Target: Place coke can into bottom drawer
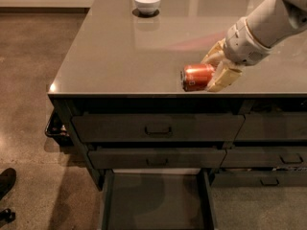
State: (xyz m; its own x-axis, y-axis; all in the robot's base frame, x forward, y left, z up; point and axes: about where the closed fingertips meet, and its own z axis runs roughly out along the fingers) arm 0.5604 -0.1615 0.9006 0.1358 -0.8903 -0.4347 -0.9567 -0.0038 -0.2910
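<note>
1. The can (195,77) was held on its side above the bench (120,56), close to the bench's front edge and right of its middle. One silvery end faced the bench's left side. The can was raised off the bench top.
2. The tool (210,74) was at the can's right end, over the front right part of the bench. Its two cream fingers (223,78) were closed onto the can, one on the side nearer the bench's back and one on the side nearer its front.
3. The pale arm (268,23) reached down to the tool from above the bench's right rear.
4. A white bowl (147,2) stood upright near the back of the bench, left of its middle and well apart from the can.
5. The bottom drawer (156,205) stood pulled out at the foot of the bench's left stack, showing a dark flat floor. It sat below the can and a little to its left.
6. Above it in the bench front, the top drawer (120,127) and middle drawer (120,158) were pushed in, each with a handle at its centre.
7. Drawers about as wide filled the right column of the bench front.
8. A dark shoe (5,182) showed on the floor, off the bench's left front corner.
</note>
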